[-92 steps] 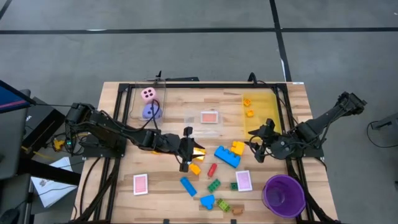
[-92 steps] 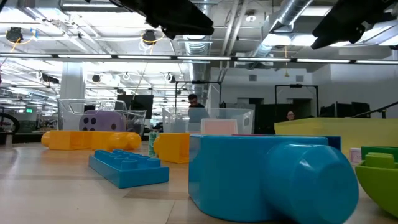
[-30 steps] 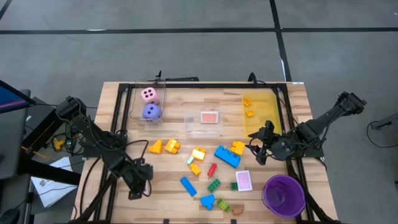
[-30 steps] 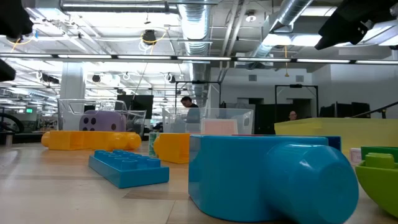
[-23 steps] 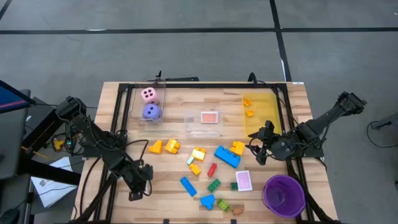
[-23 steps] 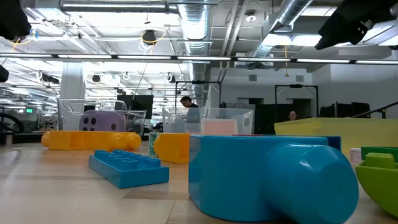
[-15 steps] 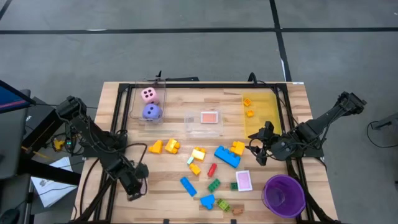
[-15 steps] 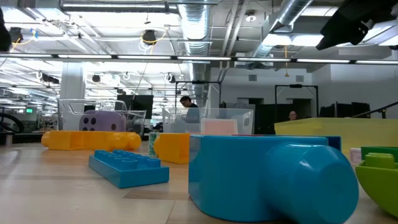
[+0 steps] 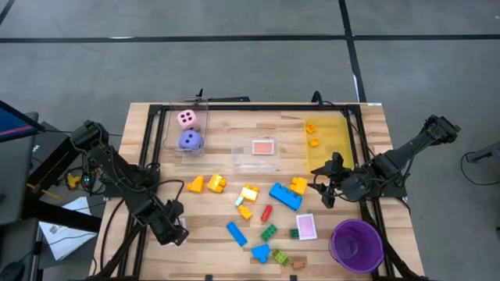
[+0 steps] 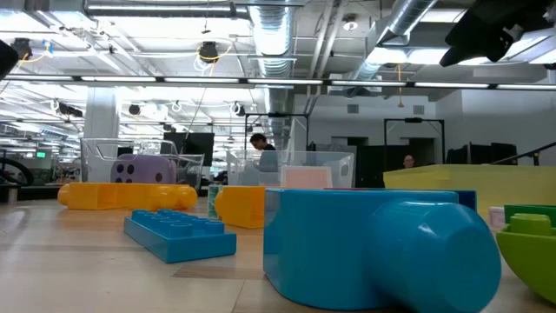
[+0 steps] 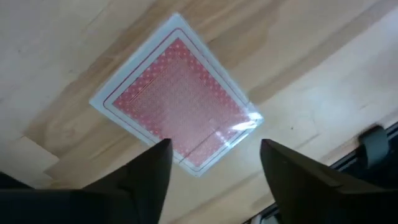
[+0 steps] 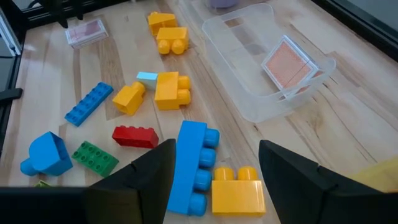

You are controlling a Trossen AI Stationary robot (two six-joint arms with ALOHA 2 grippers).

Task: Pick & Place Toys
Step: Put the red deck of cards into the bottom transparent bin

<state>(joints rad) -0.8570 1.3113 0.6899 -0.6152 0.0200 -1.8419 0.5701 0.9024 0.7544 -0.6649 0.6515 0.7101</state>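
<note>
My left gripper [image 9: 173, 231] is open at the table's front left, above a pink-backed card [image 11: 177, 102] that lies flat on the wood; its fingers [image 11: 146, 177] stand short of the card. My right gripper [image 9: 322, 187] is open and empty at the right, its fingers [image 12: 292, 180] over a large blue brick [image 12: 191, 165] and a yellow brick [image 12: 235, 193]. Several small bricks [image 9: 262, 222] lie loose at the middle front, with a second card [image 9: 305, 225]. A pink die [image 9: 186, 119] and a purple die [image 9: 190, 140] sit in a clear bin.
A clear bin [image 9: 255, 156] at the middle holds a pink card [image 9: 263, 147]. A yellow see-through bin [image 9: 326, 140] at the far right holds orange bricks. A purple cup [image 9: 356, 243] stands at the front right. A black frame [image 9: 148, 168] runs round the table.
My left gripper has moved far toward the table's left edge above the front-left card and stays open. About three seconds ago it was at the table's middle by the yellow bricks. My right arm has kept still.
</note>
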